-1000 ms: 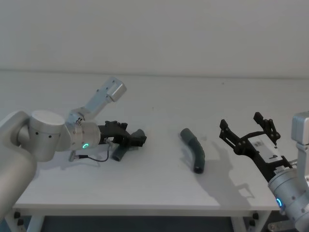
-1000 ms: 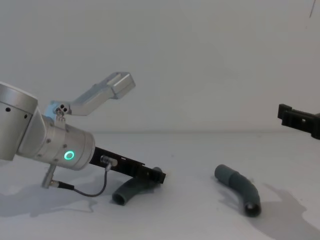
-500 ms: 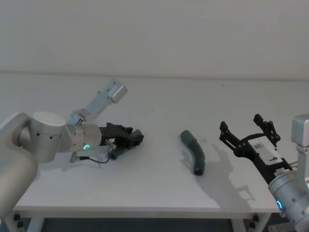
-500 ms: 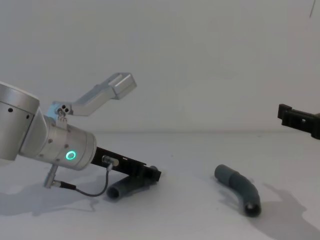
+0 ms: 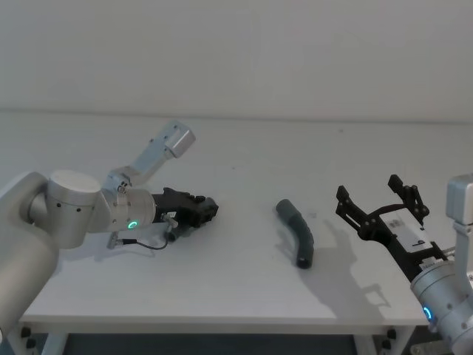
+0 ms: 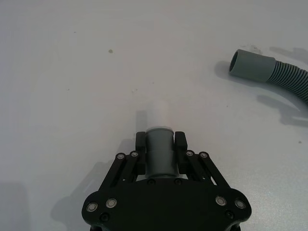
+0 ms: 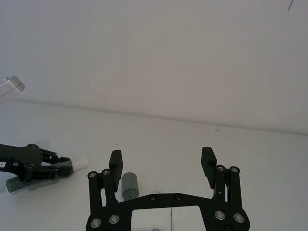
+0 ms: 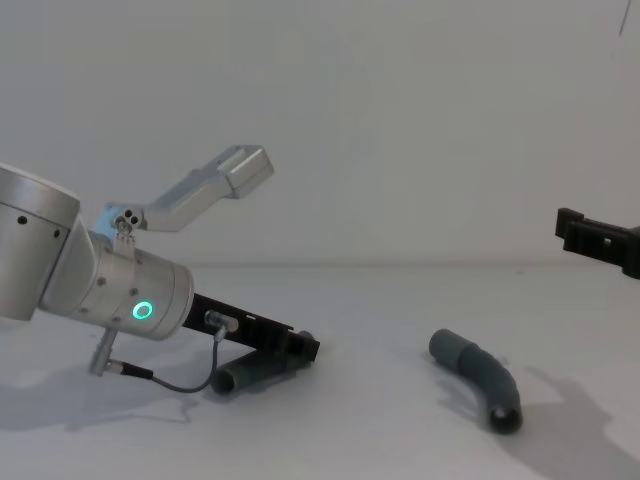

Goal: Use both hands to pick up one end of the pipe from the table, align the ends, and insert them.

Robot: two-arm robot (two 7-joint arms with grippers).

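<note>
Grey smooth-sleeved pipe pc (image 6: 160, 154) in left gripper (image 6: 160, 141); right gripper (image 5: 368, 188) spread

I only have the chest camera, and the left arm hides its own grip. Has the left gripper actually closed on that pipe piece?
Observer: Yes. The left gripper is shut on the left pipe piece, and a smooth end pokes out in front.
Operator: And the right gripper? I just get a black tip at the edge.
Observer: The right gripper is open and empty, hovering to the right of the other pipe piece.
Operator: Where does that one's sleeve mouth face?
Observer: Its sleeved end is the far one, with its mouth turned toward the robot's left.
</note>
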